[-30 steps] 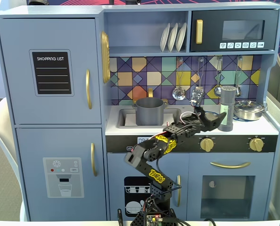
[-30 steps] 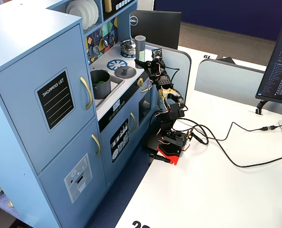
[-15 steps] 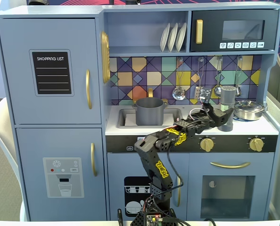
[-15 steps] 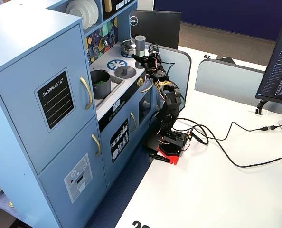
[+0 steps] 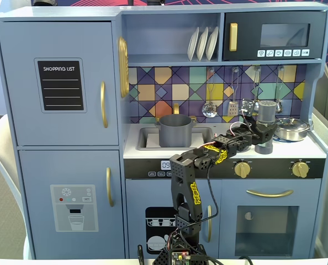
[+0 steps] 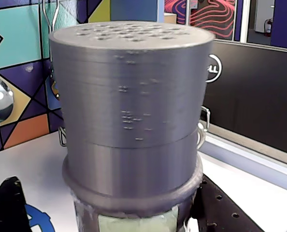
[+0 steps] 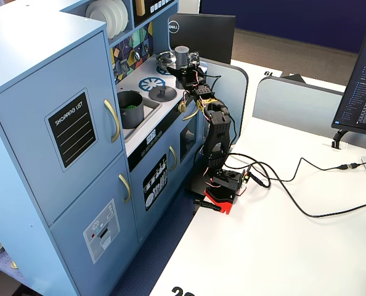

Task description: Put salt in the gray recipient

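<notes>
Tool [image 5: 262, 132] at salt [image 5: 266, 118], right of gray pot [image 5: 175, 130] on bench [image 5: 219, 144]. Fingers [image 6: 10, 205] sit each side of salt base; real squeeze: cannot tell. Step looks like grab. Next: lift salt, carry left over pot, tip.

We count one salt shaker [image 5: 266, 117], one gray pot [image 5: 175, 130] sitting in the sink, one shiny steel pan [image 5: 292, 129] and one flat gray lid [image 7: 162, 93] on the counter. We see three white plates [image 5: 202, 43] standing on the upper shelf, two yellow stove knobs [image 5: 242, 169], and one robot arm [image 5: 187, 190] with one gripper [image 5: 262, 131]. We also find one shopping-list board [image 5: 61, 85], two monitors [image 7: 201, 36] and four hanging utensils [image 5: 210, 109] against the tiled wall.
</notes>
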